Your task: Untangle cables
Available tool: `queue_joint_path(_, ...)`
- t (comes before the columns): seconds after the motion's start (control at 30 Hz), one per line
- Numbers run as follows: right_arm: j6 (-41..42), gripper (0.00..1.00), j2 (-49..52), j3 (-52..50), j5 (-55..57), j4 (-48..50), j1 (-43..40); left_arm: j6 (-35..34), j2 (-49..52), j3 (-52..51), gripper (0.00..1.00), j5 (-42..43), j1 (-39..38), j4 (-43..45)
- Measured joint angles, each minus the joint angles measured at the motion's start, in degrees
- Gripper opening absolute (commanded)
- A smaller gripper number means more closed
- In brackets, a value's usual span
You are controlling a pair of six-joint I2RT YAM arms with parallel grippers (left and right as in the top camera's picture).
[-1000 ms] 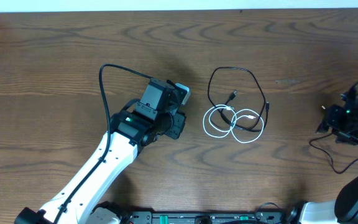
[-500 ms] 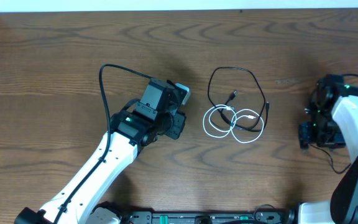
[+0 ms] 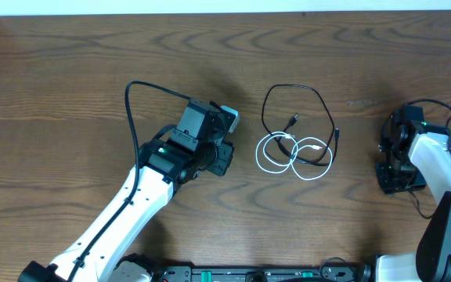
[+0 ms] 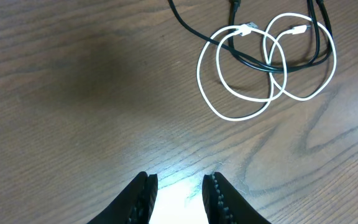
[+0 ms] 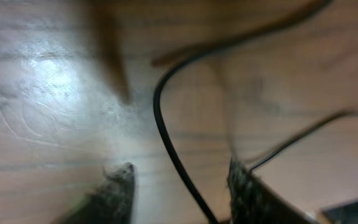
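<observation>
- White cable: two loops at the middle of the wooden table, black cable crossing it.
- Left gripper: fingers apart, empty; cables near, ahead and to its right.
- Right gripper: fingers apart; well apart from cables.

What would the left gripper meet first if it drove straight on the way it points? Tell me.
Probably the white cable: its near loop lies just right of the left gripper centre line, with only bare table before it. Height is unclear, so it might pass above.
</observation>
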Motion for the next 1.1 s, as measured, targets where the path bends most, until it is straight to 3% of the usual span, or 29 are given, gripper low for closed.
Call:
queue_joint_path(0.1, -0.3, 0.17, 0.0, 0.0, 0.3, -0.8, 0.0, 0.0, 0.0, 0.0, 0.3, 0.0, 0.0, 0.0)
queue_joint_path(0.4, -0.5, 0.01, 0.0, 0.0, 0.5, -0.7, 0.0, 0.0, 0.0, 0.0, 0.3, 0.0, 0.0, -0.1)
queue_joint_path(0.87, -0.5, 0.01, 0.0, 0.3, 0.8, 1.2, 0.0, 0.0, 0.0, 0.0, 0.3, 0.0, 0.0, -0.1)
queue_joint_path(1.1, 0.2, 0.01, 0.0, 7.7, 2.0, 3.4, 0.0, 0.0, 0.0, 0.0, 0.3, 0.0, 0.0, -0.4)
